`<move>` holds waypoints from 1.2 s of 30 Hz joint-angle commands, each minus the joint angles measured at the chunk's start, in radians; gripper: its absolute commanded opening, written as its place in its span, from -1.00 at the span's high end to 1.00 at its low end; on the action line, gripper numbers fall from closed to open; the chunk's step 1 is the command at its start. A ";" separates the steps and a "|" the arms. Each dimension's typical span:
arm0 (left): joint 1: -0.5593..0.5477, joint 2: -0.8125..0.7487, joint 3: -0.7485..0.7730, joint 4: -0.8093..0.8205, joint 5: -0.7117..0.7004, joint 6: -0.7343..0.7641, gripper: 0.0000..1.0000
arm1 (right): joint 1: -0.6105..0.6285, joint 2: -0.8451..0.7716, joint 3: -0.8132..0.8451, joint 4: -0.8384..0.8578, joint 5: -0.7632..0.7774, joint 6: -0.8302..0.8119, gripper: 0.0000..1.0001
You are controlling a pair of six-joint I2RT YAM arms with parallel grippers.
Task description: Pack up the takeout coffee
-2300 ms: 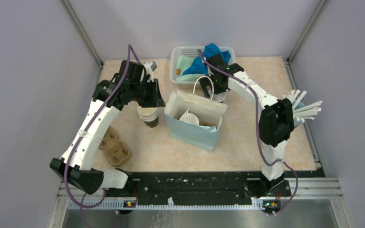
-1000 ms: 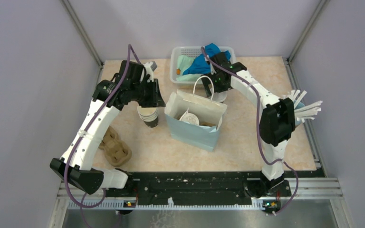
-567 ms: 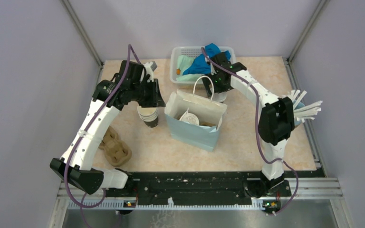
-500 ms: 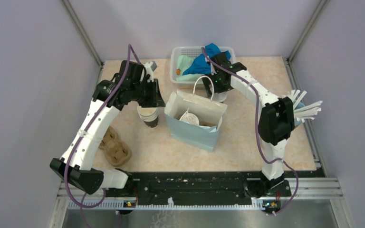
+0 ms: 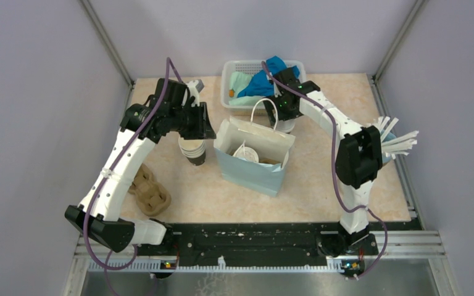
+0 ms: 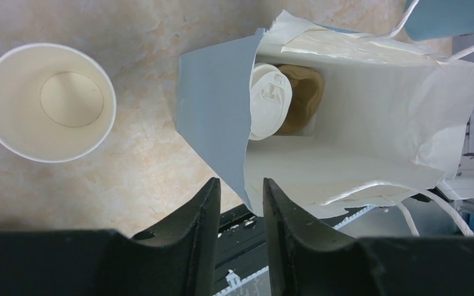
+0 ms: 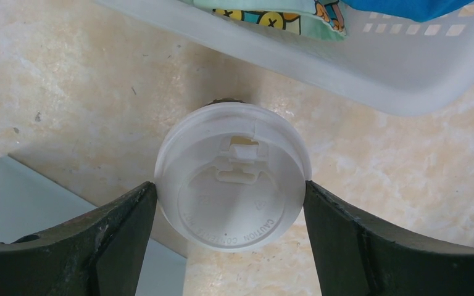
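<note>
Lidded cup (image 7: 232,185) hemmed between basket (image 7: 358,80), bag (image 5: 253,168); bag mouth open

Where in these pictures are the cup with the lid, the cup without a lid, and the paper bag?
Lidded cup (image 7: 233,188): right wrist view, centre of its white lid.
Open cup (image 6: 71,98): left wrist view, its inside bottom.
Paper bag (image 5: 251,174): top external view, blue front wall.

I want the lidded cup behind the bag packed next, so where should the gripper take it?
Take the lidded cup by its lid rim, straight from above: it stands upright between bag and basket, leaving its sides crowded. The right gripper straddles it.
</note>
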 commanded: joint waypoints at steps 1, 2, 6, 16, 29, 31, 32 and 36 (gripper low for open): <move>0.000 -0.021 0.044 0.034 0.012 -0.007 0.19 | -0.004 -0.086 0.037 0.007 0.038 0.011 -0.63; 0.000 -0.023 0.045 0.041 0.015 -0.013 0.16 | -0.004 -0.105 0.031 0.013 0.041 0.012 -0.61; 0.001 -0.028 0.048 0.080 0.041 -0.042 0.00 | -0.015 -0.168 0.020 0.003 0.045 0.023 -0.57; 0.004 -0.005 0.053 0.176 0.090 -0.063 -0.20 | -0.109 -0.522 -0.141 -0.064 0.062 0.073 -0.52; 0.006 -0.020 0.004 0.206 0.120 -0.077 -0.35 | -0.122 -0.510 -0.223 -0.081 0.040 0.072 -0.51; 0.006 -0.037 -0.012 0.201 0.118 -0.080 -0.44 | -0.122 -0.514 -0.274 -0.071 0.045 0.089 -0.52; 0.006 -0.041 -0.025 0.201 0.119 -0.078 -0.47 | -0.124 -0.517 -0.299 -0.064 0.049 0.098 -0.53; 0.005 -0.032 -0.053 0.210 0.145 -0.078 -0.52 | -0.163 -0.534 -0.426 -0.032 0.047 0.127 -0.56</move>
